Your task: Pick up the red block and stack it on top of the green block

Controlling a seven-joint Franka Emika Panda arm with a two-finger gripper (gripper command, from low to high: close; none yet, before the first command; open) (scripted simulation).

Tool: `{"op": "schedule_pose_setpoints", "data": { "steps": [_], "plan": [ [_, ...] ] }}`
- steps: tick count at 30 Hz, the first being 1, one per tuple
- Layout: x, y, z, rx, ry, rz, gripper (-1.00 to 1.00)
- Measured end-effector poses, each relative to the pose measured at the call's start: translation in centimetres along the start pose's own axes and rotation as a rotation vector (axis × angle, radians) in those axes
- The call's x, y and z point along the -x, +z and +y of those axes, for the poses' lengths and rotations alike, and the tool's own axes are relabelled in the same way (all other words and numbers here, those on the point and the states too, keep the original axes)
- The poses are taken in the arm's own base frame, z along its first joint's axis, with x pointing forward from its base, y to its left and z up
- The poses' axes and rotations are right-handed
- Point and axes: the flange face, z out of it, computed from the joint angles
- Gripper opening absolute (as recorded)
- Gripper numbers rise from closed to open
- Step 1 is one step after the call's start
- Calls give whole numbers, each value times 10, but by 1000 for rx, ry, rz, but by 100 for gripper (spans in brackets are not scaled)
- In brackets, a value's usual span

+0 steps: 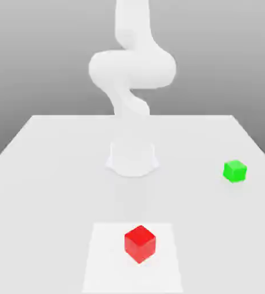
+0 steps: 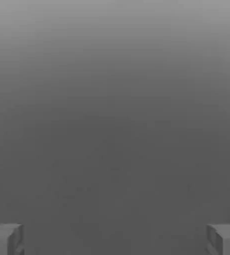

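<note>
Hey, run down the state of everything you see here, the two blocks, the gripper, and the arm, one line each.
red block: resting on the table, on a paler square patch, nothing holding it.
green block: resting on the table toward the exterior view's right, nothing stacked on it.
gripper: open, fingertips wide apart, nothing between them.
arm: raised above its base, apart from both blocks.

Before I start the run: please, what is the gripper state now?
Gripper: open wide, holding nothing.
</note>
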Motion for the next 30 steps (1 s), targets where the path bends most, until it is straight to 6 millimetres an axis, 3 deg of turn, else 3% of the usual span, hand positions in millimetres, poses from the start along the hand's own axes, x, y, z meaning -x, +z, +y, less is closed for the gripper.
{"op": "schedule_pose_setpoints", "data": {
  "steps": [3,7,14,20,26,27,30],
  "plan": [
    [17,77,9,84,-107,-78,0],
    [50,165,33,168,-236,-193,0],
    [131,285,100,258,-446,-430,0],
    [217,348,166,271,-601,-649,0],
    [253,394,197,271,-615,-675,0],
    [257,399,201,271,-615,-675,-100],
    [257,399,201,271,-615,-676,-100]
  ]
}}
